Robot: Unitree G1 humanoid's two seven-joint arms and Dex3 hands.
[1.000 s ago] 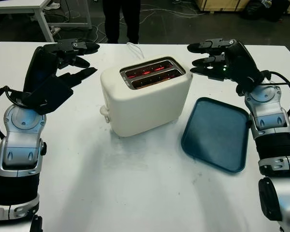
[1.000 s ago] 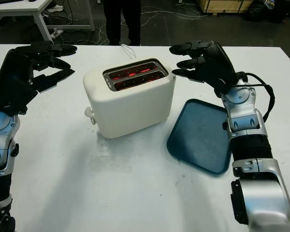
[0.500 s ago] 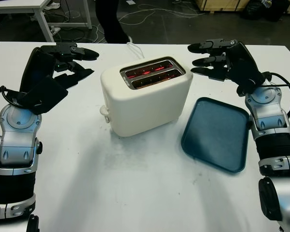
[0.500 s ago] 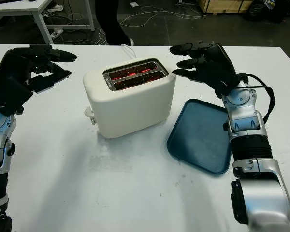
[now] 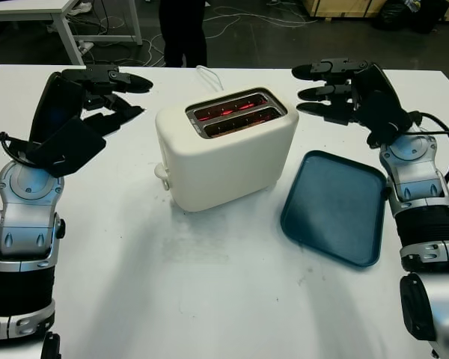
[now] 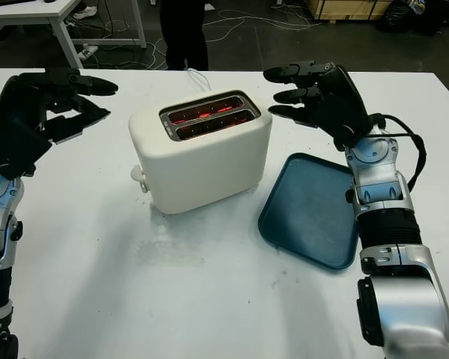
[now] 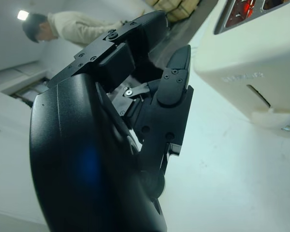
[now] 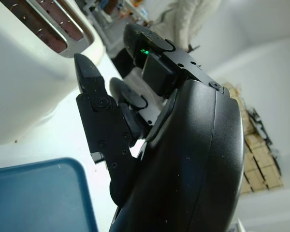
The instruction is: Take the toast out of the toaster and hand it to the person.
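White tabletop [image 5: 209, 299] spreads across the foreground, with a dark floor, loose cables and the legs of a person [image 5: 183, 30] standing beyond its far edge. At the left, the left hand [image 5: 97, 93] is raised above the table, open and holding nothing, its fingers [image 5: 123, 78] pointing toward the toaster and well apart from it. Bare table lies between that hand and the appliance. The cream toaster [image 5: 228, 149] stands near the middle of the table, turned at an angle, its lever knob [image 5: 162, 170] sticking out on the side nearer the left hand and a white cord [image 5: 207, 75] running off behind it. Both slots [image 5: 236, 112] glow red inside; whether toast sits in them cannot be told from the head views, though the right wrist view shows dark brown surfaces in the slots [image 8: 43, 21]. To the right of the toaster, close by without touching it, a dark blue tray [image 5: 335, 206] lies flat. Above the tray's far end, the right hand [image 5: 344, 93] hovers open with nothing in it, its fingertips [image 5: 303, 72] near the toaster's upper right corner but apart from it.
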